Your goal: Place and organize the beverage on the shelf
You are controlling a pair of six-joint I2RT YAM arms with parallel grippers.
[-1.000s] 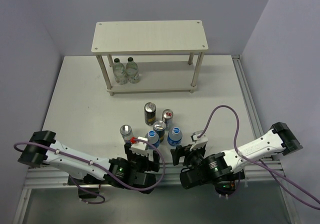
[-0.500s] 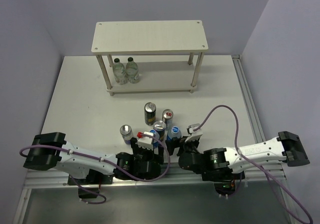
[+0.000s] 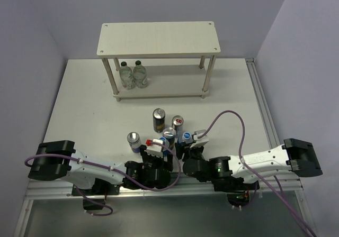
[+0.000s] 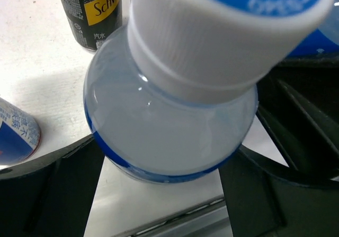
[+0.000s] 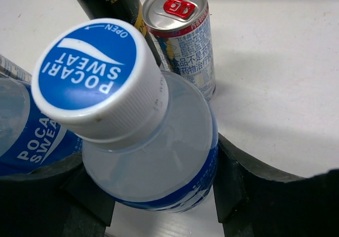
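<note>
wrist views: left tool [image 4: 161, 192] straddles left water bottle [image 4: 169, 126], right tool [image 5: 159, 202] straddles right water bottle [image 5: 153, 152]; clamped or not, i cannot tell. only overhead shows the shelf [image 3: 158, 38].

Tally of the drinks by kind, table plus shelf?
Blue-capped water bottles: 2
Tall black cans: 2
Short silver cans: 2
Small clear unlabelled bottles: 2
Total: 8
</note>
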